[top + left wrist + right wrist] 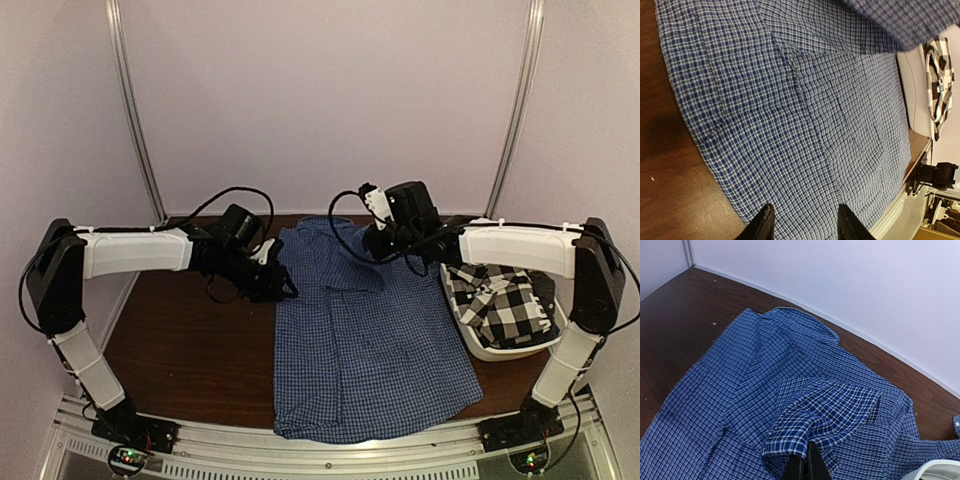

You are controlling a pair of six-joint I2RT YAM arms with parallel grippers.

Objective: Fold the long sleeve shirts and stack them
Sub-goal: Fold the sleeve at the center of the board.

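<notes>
1. Top view: there are two shirts. One blue shirt (370, 340), of fine gingham cloth, lies spread on the dark brown worktop (190, 340) between the arms. One checked shirt (500, 300), with large black-and-white squares, sits crumpled in a rounded white tub (515, 352) on the right.
2. Left wrist view: the left end effector (805, 222) has its two dark fingers apart over the blue shirt's edge, with nothing gripped between them.
3. Right wrist view: the right end effector (806, 462) is pinched closed on a raised fold of the blue shirt.
</notes>
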